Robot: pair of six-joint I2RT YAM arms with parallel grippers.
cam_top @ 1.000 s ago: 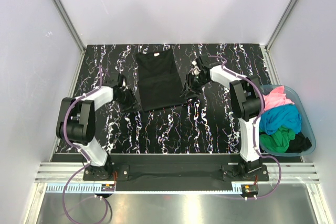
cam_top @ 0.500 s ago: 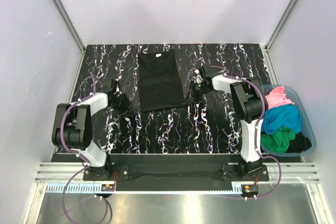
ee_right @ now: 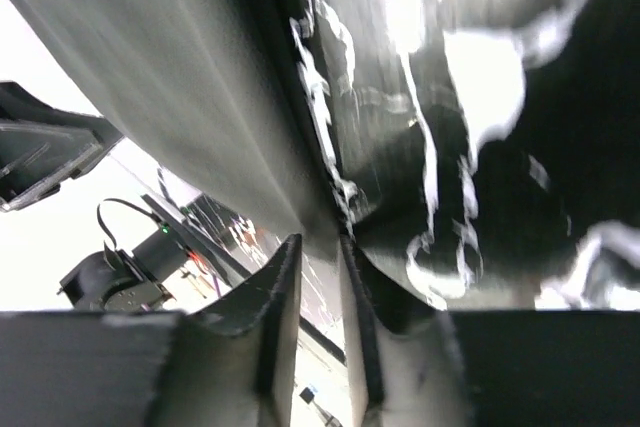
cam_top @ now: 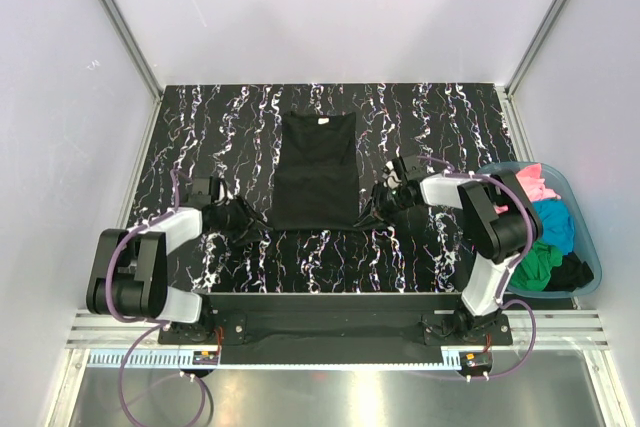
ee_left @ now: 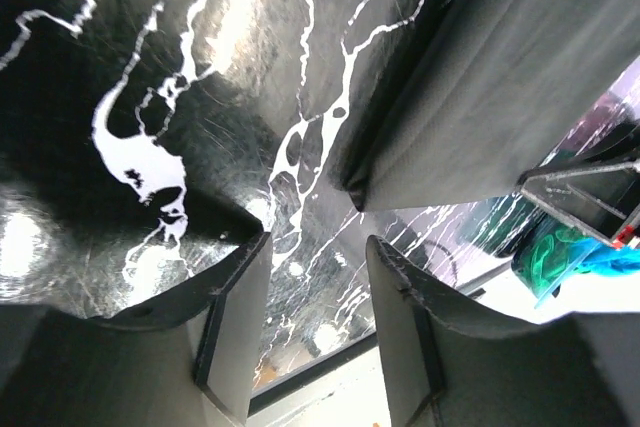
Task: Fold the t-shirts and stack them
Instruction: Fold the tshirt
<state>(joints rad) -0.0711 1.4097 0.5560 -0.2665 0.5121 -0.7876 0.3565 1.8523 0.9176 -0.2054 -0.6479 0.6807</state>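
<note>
We're looking down on the black marbled table (cam_top: 200, 127), and the black t-shirt (cam_top: 318, 172) lies flat in the middle of it. It is folded into a neat upright rectangle with the collar end away from the arms.

Both arms are stretched low over the tabletop, 1 at each near corner of the shirt. The left gripper (cam_top: 243, 217) sits just off the near left corner, apart from the cloth. From its wrist camera the 2 fingers (ee_left: 235, 317) stand about halfway apart. Only bare marble shows between them, and the shirt's corner lies just beyond the tips, so it holds nothing.

Over on the other side, the right gripper (cam_top: 381, 203) is tucked in beside the near right corner. In its own camera the jaws are parted by only a narrow slit, and the shirt's edge runs right up to the fingertips. We see no cloth inside the slit.

Off to the right stands the translucent teal tub (cam_top: 588, 247), well apart from the black shirt. In it the pink t-shirt (cam_top: 530, 187) lies farthest from the arms and the turquoise-blue t-shirt (cam_top: 555, 227) is in the middle. The green t-shirt (cam_top: 535, 265) is nearest, with a dark piece of cloth (cam_top: 572, 273) beside it.
</note>
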